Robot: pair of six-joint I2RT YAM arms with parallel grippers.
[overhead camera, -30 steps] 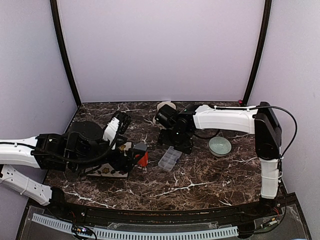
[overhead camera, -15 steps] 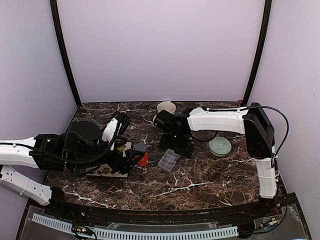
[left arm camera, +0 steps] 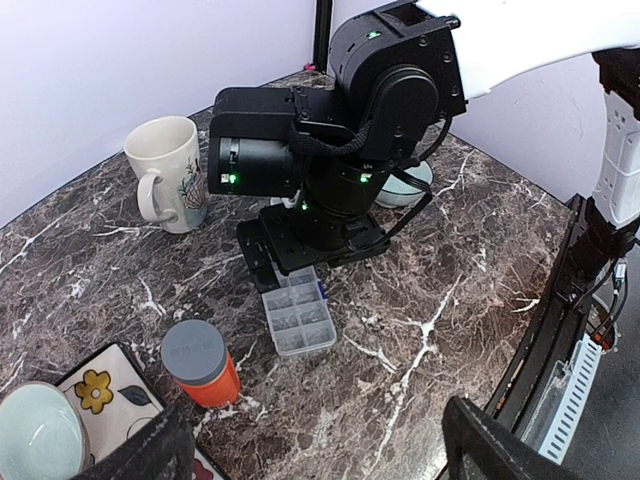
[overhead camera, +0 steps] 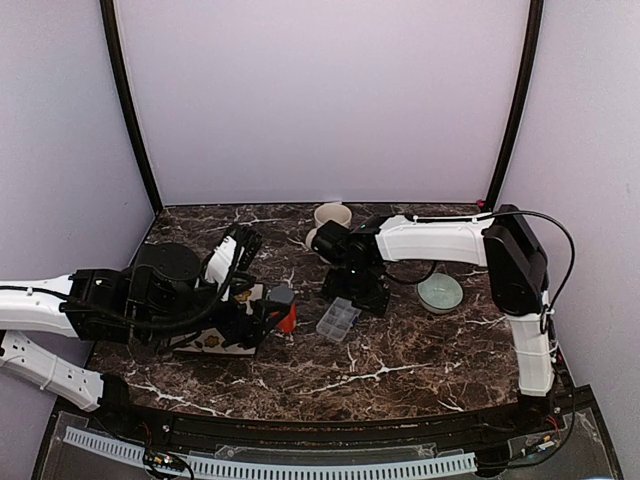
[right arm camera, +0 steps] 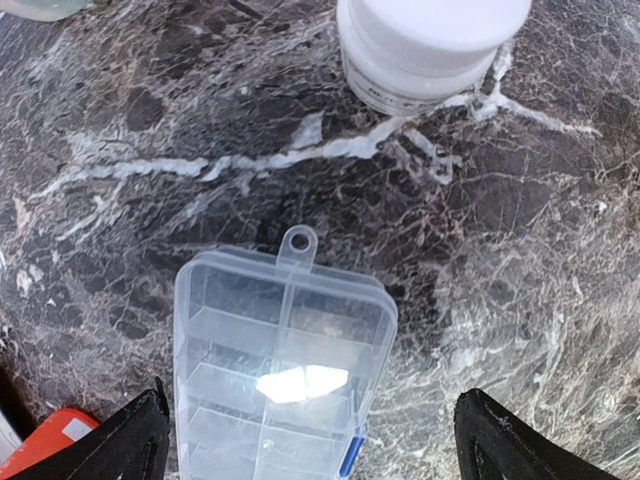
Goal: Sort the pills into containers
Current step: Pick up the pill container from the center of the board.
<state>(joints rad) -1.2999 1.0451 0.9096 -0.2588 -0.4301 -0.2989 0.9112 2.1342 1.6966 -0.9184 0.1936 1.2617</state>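
The clear organiser box (right arm camera: 283,372) lies flat on the marble table with its lid down and a blue latch (right arm camera: 349,458) on one side. It also shows in the top view (overhead camera: 337,319) and the left wrist view (left arm camera: 297,312). My right gripper (right arm camera: 318,445) is open and hovers right over the box, one finger on each side, touching nothing. My left gripper (left arm camera: 318,455) is open and empty, well back from the box beside an orange bottle (left arm camera: 200,362). No pills show in any view.
A white-capped bottle (right arm camera: 430,40) stands just beyond the box. A cream mug (left arm camera: 171,172) stands at the back. One green bowl (overhead camera: 440,292) sits to the right and another (left arm camera: 35,440) on the patterned tray (overhead camera: 215,341) at the left.
My right gripper has settled lower over the far end of the organiser box, uncovering the mug behind it. The left arm has not moved.
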